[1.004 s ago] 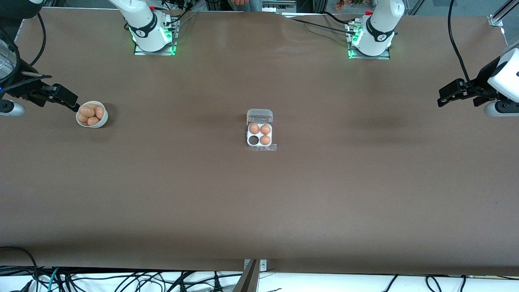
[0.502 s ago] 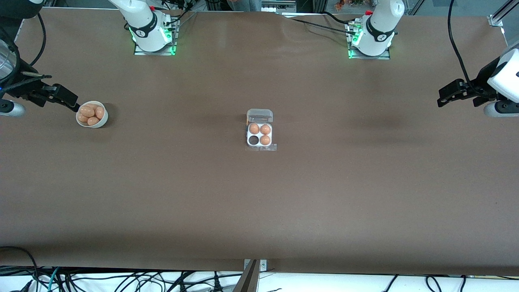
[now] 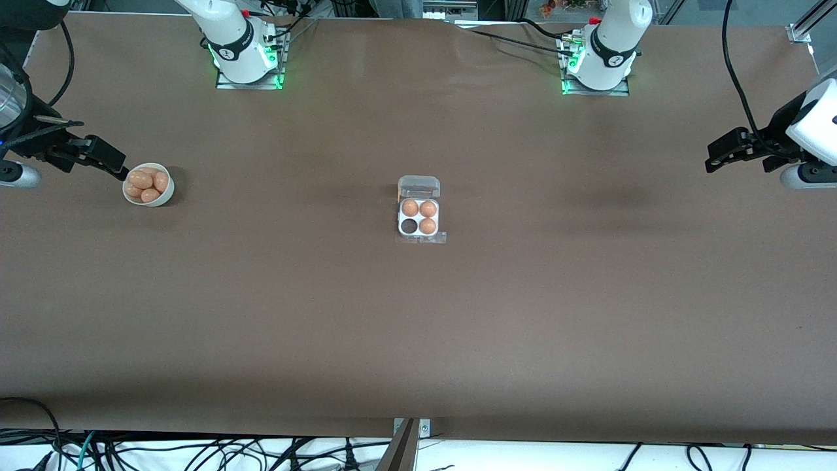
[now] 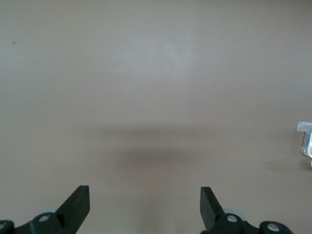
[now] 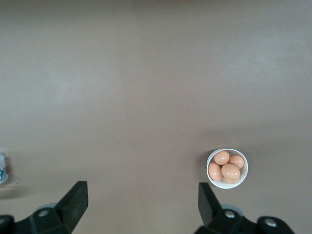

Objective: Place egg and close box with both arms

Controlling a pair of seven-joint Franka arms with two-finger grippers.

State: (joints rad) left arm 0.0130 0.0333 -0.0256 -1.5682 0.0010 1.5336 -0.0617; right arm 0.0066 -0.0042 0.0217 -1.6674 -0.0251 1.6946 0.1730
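The box (image 3: 418, 218) sits mid-table, its clear lid (image 3: 419, 186) hinged open and lying flat. It holds three orange-brown eggs (image 3: 419, 209) and has one empty cell (image 3: 409, 226) on the side nearer the front camera. Several more eggs (image 3: 145, 181), all alike, lie in a round white bowl (image 3: 163, 194) toward the right arm's end, also in the right wrist view (image 5: 227, 168). My right gripper (image 3: 116, 166) hangs open and empty just beside the bowl (image 5: 143, 195). My left gripper (image 3: 711, 159) hangs open and empty over bare table at the left arm's end (image 4: 145, 195).
Both arm bases (image 3: 247, 62) (image 3: 598, 65) stand at the table edge farthest from the front camera. Cables hang along the table edge nearest that camera. A corner of the box shows at the edge of the left wrist view (image 4: 306, 141).
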